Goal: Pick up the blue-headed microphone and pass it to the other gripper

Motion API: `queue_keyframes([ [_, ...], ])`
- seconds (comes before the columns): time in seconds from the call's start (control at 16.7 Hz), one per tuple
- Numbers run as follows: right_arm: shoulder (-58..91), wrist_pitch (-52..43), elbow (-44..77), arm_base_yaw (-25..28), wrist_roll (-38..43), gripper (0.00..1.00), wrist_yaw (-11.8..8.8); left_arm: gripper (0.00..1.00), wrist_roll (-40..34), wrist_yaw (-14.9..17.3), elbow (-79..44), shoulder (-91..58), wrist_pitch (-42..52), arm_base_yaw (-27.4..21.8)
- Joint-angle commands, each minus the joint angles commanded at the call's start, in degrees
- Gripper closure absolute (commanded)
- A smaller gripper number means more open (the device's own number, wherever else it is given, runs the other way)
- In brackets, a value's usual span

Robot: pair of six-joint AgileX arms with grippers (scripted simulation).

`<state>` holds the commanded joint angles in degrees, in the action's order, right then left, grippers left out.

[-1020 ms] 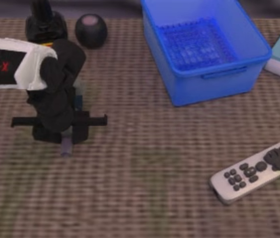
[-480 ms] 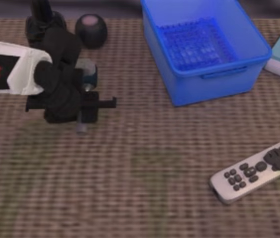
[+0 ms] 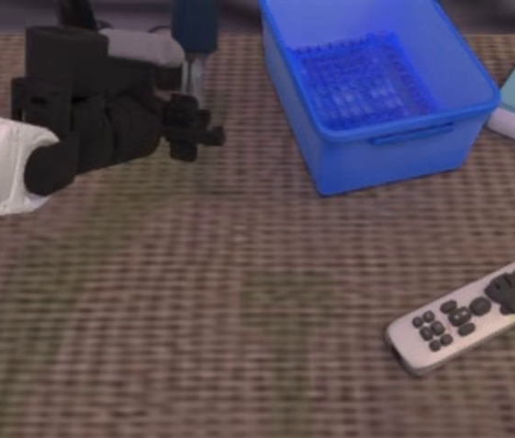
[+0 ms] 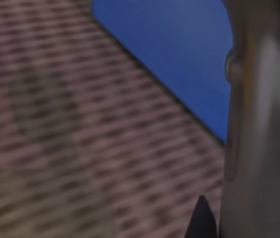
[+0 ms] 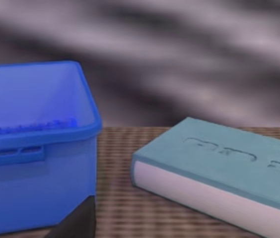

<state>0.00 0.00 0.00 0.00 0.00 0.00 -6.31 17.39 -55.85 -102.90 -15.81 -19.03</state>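
Pickup done, handover still to come.
Left gripper (image 3: 189,119), jaws clamped on the blue-headed microphone (image 3: 194,32), lifted near the table's far edge, beside the blue bin (image 3: 477,87); right gripper unseen, jaws' state unknowable.

the blue-headed microphone (image 3: 194,36) is up off the tabletop (image 3: 239,301), at the far left part of it in the top view, just left of the blue bin. its rounded dark-blue head points toward the far edge and its slim silver-grey handle runs down from it into the left claw (image 3: 190,128), whose black fingers are clamped on the handle's lower end. the mic stands roughly in line with the view's vertical, head away from the claw. in the left wrist view the handle (image 4: 261,124) fills one side as a smooth, shiny grey cylinder with a small ridge along it.

the other gripper, the right claw, shows only as a dark fingertip (image 5: 75,223) in its own wrist view.
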Motion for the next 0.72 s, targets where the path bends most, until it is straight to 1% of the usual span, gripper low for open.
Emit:
queue_keyframes([
  [0.18, 0.0, 0.0, 0.0, 0.0, 0.0, 0.0, 0.0, 1.0, 3.2, 4.94, 3.9, 3.97, -14.2, 0.51],
  [0.36, 0.0, 0.0, 0.0, 0.0, 0.0, 0.0, 0.0, 1.0, 5.85, 8.76, 6.8, 7.88, -24.17, 1.01],
  [0.54, 0.0, 0.0, 0.0, 0.0, 0.0, 0.0, 0.0, 1.0, 7.24, 10.64, 8.06, 10.0, -28.51, 1.24],
  [0.72, 0.0, 0.0, 0.0, 0.0, 0.0, 0.0, 0.0, 1.0, 7.33, 10.76, 8.12, 10.13, -28.76, 1.26],
])
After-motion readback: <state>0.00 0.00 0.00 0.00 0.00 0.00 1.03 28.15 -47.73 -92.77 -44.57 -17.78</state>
